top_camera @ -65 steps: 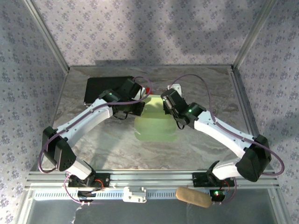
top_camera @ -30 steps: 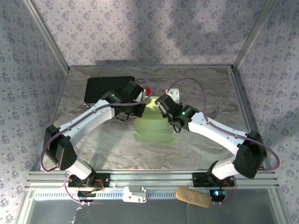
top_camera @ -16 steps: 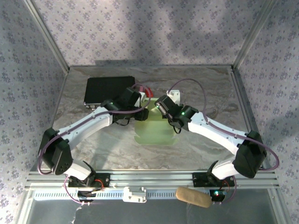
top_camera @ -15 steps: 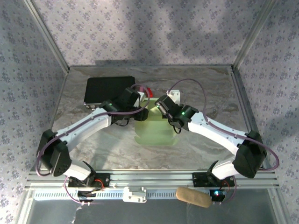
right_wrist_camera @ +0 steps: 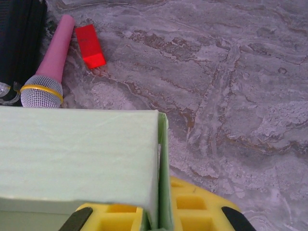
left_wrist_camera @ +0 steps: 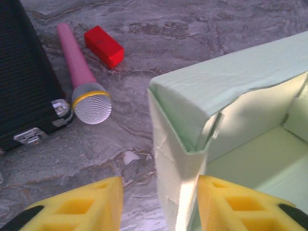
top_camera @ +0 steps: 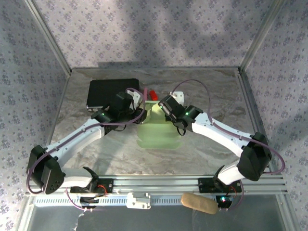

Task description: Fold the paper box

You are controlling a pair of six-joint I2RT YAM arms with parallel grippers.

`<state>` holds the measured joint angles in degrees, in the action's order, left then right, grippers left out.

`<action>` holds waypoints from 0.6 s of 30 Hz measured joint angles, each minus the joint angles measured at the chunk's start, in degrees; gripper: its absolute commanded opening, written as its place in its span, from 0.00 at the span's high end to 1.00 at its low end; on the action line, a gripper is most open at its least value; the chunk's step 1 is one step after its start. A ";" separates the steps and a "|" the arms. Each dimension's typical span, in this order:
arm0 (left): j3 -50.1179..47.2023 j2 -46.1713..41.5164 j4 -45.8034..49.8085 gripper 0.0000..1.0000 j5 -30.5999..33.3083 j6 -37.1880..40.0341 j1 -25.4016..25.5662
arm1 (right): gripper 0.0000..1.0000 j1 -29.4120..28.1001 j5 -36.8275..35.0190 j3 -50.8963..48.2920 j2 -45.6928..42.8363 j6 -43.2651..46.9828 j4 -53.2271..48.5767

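Note:
The paper box [top_camera: 159, 132] is pale green card, partly erected, standing mid-table with its walls up. In the left wrist view the paper box [left_wrist_camera: 226, 77] shows a folded-over top flap and an open inside. My left gripper [left_wrist_camera: 159, 208] is open, its yellow fingers [left_wrist_camera: 77, 207] astride the box's left wall, with a clear gap on the outer side. In the top view the left gripper [top_camera: 138, 112] sits at the box's far-left corner. My right gripper [right_wrist_camera: 161, 216] is shut on the right wall of the paper box [right_wrist_camera: 77, 154], at its far-right corner [top_camera: 162, 109].
A black case [top_camera: 108, 91] lies at the far left. A pink microphone [left_wrist_camera: 77, 72] and a red block [left_wrist_camera: 103, 45] lie between the case and the box. Bare marble surrounds the box in front and to the right.
The left gripper has let go and opened, and its arm has drawn back toward the left. The right gripper keeps its grip and has shifted slightly. The box has hardly moved.

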<state>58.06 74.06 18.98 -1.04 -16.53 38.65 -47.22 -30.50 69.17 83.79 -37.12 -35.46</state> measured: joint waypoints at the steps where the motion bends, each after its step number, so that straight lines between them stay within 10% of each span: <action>1: -0.15 0.15 -0.31 0.64 -0.20 0.39 -0.31 | 1.00 0.00 0.31 0.00 0.00 0.02 0.02; 13: 1.27 6.64 -3.17 0.67 4.26 1.51 2.80 | 1.00 -0.09 0.81 0.70 1.64 -0.28 -0.63; 18: 1.36 7.10 -3.80 0.92 11.30 0.85 4.90 | 1.00 -0.44 0.55 1.84 2.43 -1.29 -1.99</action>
<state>59.42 81.17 15.18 10.26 -15.68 43.55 -47.66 -29.95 71.00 86.21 -38.41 -37.45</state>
